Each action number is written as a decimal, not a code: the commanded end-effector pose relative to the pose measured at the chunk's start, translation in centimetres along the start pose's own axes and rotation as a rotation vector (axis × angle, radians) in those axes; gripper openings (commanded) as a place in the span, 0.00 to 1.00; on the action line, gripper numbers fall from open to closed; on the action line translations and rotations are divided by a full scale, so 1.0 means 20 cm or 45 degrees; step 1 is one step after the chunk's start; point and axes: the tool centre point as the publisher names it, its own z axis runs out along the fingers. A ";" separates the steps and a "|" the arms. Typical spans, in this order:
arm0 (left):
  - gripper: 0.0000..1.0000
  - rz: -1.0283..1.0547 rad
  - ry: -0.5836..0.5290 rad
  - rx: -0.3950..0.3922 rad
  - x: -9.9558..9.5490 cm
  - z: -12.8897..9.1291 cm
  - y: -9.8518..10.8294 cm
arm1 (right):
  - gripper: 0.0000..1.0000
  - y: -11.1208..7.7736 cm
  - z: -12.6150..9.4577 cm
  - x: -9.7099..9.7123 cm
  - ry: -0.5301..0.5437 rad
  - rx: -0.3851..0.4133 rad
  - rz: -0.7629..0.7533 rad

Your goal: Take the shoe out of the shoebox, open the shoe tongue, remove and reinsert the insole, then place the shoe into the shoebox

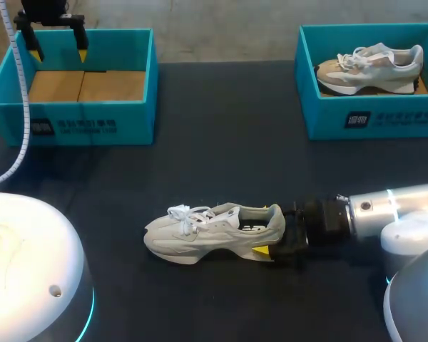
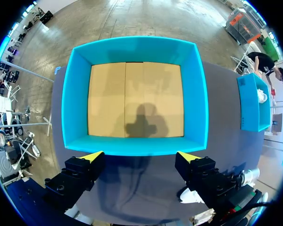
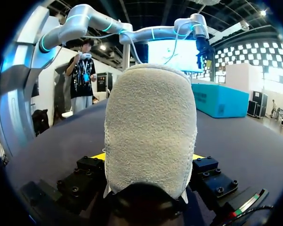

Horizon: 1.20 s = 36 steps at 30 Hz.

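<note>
at mid-table, right claw (image 1: 272, 241) tight on shoe (image 1: 207, 231) heel (left claw (image 1: 57, 44) wide, over shoebox (image 1: 78, 122))

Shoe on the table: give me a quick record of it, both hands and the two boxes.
shoe: upright on the table, outside both boxes
right hand: shut on the shoe's heel
left hand: open, over the left box
left box: empty
right box: holds a second shoe
</note>
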 end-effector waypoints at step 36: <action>1.00 0.067 0.046 -0.060 0.37 0.05 0.62 | 0.00 -0.01 0.01 0.03 -0.003 -0.023 0.004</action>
